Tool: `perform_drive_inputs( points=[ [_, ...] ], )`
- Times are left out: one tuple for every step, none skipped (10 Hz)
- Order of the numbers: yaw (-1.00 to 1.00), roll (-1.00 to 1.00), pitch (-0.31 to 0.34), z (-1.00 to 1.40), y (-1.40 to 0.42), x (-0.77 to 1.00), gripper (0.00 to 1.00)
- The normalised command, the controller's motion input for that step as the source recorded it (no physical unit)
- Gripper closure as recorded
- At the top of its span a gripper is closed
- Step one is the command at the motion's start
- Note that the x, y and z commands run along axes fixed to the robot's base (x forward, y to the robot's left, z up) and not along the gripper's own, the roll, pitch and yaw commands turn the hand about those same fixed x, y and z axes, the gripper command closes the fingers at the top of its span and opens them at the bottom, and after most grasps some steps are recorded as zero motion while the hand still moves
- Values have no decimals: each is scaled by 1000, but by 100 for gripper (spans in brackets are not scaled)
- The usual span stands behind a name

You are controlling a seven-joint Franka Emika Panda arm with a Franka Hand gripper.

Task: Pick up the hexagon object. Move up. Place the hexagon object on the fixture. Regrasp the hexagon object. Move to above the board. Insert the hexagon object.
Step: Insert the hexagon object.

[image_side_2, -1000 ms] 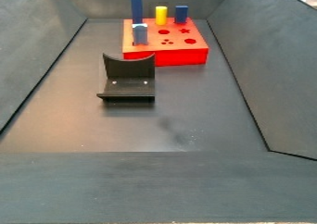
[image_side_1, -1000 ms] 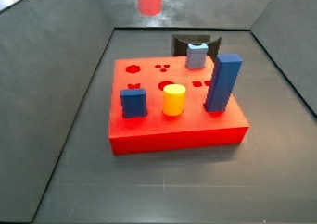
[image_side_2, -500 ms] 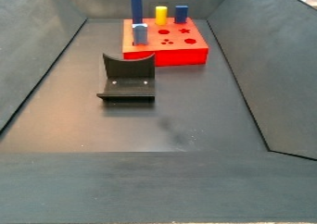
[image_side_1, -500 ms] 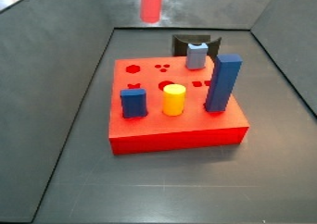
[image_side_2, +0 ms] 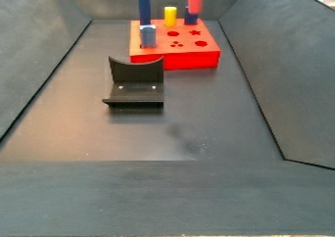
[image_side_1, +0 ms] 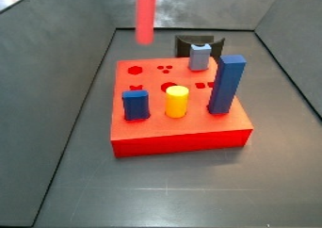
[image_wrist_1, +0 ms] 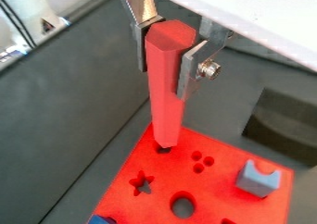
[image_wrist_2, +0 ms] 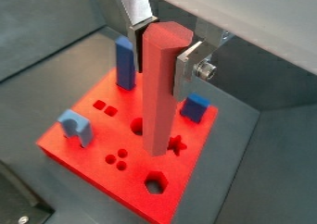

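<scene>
The gripper (image_wrist_1: pixel 171 44) is hanging above the board (image_wrist_2: pixel 87 152), its silver fingers (image_wrist_2: pixel 190 72) clamped on the top end of the hexagon bar (image_wrist_1: pixel 166 89). The bar is hanging upright, long axis vertical, straight down from the jaws and well clear of the fixture (image_side_2: pixel 133 82), which is sitting apart from the board on the floor.

In both wrist views the bar's lower tip is pointing at the board's top face among the open holes; a six-sided hole (image_wrist_2: pixel 155 183) is lying a little off to one side of the tip in a wrist view, so the insertion probably needs a sideways correction before descent. How high the tip is above the surface I cannot tell.

In a side view the bar (image_side_1: pixel 146 14) is hovering over the board's far left corner, away from the tall blue block (image_side_1: pixel 228 84) and yellow cylinder (image_side_1: pixel 176 102).

No brand, label or writing is readable anywhere.
</scene>
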Motion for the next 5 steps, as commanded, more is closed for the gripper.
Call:
perform_drive_inputs(
  points=[
    [-414,-199,-133,-466,0,-117,100],
    [-306,-61,-119,-354,0,-23,100],
    [-249,0,-114,-314,0,0,100],
    [-203,0,-91,-371,0,0,100],
    [-191,0,-83,-434,17,0,100]
  ],
)
